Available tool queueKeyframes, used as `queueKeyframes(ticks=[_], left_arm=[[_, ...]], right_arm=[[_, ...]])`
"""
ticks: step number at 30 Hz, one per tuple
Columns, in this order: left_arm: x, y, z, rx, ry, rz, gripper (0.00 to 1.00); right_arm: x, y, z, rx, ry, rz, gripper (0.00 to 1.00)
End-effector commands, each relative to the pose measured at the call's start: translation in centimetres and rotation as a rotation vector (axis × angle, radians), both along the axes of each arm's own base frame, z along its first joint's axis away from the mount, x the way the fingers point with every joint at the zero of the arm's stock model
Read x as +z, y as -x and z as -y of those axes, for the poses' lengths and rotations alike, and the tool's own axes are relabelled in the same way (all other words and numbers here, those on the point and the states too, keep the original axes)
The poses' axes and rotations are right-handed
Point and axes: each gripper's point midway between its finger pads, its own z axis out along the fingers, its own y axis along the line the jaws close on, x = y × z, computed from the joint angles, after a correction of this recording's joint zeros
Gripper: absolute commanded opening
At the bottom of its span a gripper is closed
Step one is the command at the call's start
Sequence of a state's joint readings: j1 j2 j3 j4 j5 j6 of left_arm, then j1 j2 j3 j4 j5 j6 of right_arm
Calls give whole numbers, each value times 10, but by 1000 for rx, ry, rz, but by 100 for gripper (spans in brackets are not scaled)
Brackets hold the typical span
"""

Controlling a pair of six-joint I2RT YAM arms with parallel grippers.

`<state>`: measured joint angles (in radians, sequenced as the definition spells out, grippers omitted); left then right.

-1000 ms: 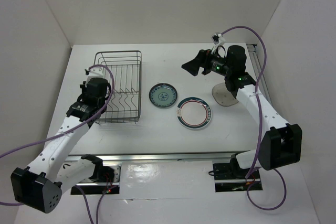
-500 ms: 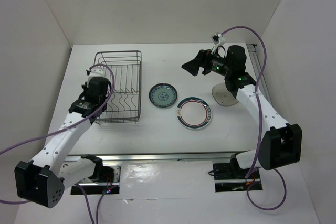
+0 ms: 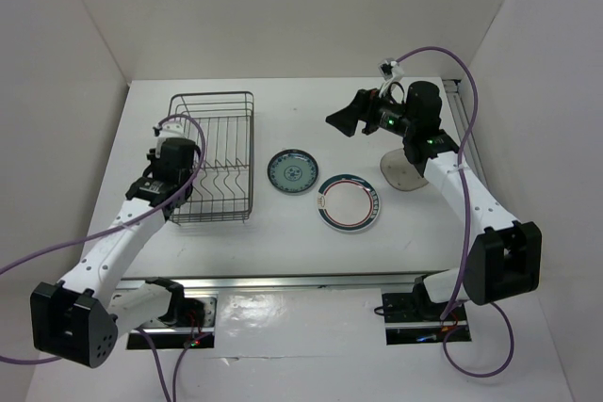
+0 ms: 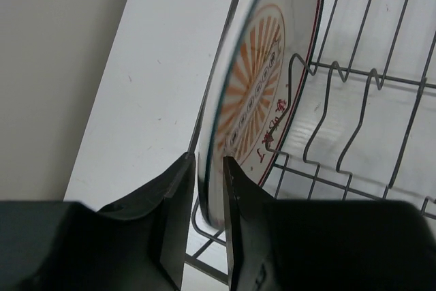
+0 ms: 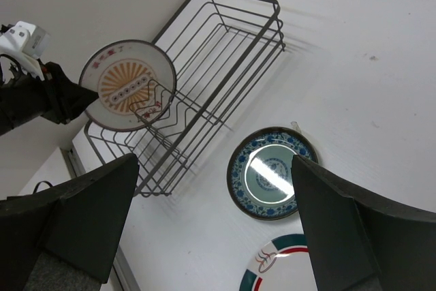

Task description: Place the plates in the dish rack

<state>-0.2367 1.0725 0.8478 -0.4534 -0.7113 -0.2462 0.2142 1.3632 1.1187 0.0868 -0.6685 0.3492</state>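
My left gripper point(image 3: 179, 168) has opened a little around the rim of the white plate with the orange sunburst centre point(image 4: 262, 80). The plate stands on edge in the near left end of the dish rack point(image 3: 212, 94), against the divider tines point(image 4: 320, 117). The right wrist view shows the same plate point(image 5: 128, 85) upright in the rack point(image 5: 225, 46). The teal-blue plate point(image 3: 291, 171) and the ring-rimmed white plate point(image 3: 350, 202) lie flat on the table. The greyish-beige plate point(image 3: 403, 176) lies partly under my right arm. My right gripper point(image 3: 347, 120) is open and empty, held high above the table.
The rack stands at the left of the white table, its long side running away from me. White walls close in the back and both sides. The two flat plates lie between the rack and my right arm.
My left arm has shifted slightly, lowering the sunburst plate into the rack and loosening its grip. My right arm has not moved.
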Motion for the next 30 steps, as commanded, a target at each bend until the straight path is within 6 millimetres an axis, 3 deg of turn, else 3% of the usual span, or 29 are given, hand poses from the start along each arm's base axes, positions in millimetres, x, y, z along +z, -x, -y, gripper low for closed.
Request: queueKeyframes(ticks=[1,5,7,10,11,12,13,14,15,16,18,19,22,26,30], left_arm=[[12,-8,-4,56,17,73,36],[20,-7,-8,93,31,89,31],[36,-5,-9,100,36,131,31],[68,-2,-2,41,88,225,41],[78,0,-1,22,96,253,55],[91,7,1,10,110,303,61],[97,11,1,4,103,320,72],[103,12,6,-21,122,347,82],[107,14,9,-43,126,357,86],[114,16,15,-81,135,382,99],[116,17,26,-142,172,395,99],[127,19,35,-193,192,436,99],[149,23,63,-355,287,535,99],[165,40,98,-586,339,592,99],[147,34,137,-751,407,481,99]], right_arm=[[2,1,-2,15,5,30,100],[0,-2,0,-5,10,22,100],[-6,-5,2,-23,17,3,100],[-20,-11,1,-43,45,-39,100],[-19,-16,3,-55,60,-32,100],[-25,-22,6,-82,85,-44,100],[-46,-26,4,-80,129,-93,100],[-49,-29,1,-77,145,-100,100],[-62,-31,1,-72,165,-122,100],[-80,-37,1,-60,202,-149,100],[-94,-45,0,-46,238,-159,100],[-118,-47,0,-33,272,-221,100],[-134,-59,9,-55,322,-249,97],[-128,-56,18,-105,339,-228,97],[-129,-53,11,-45,335,-224,97]])
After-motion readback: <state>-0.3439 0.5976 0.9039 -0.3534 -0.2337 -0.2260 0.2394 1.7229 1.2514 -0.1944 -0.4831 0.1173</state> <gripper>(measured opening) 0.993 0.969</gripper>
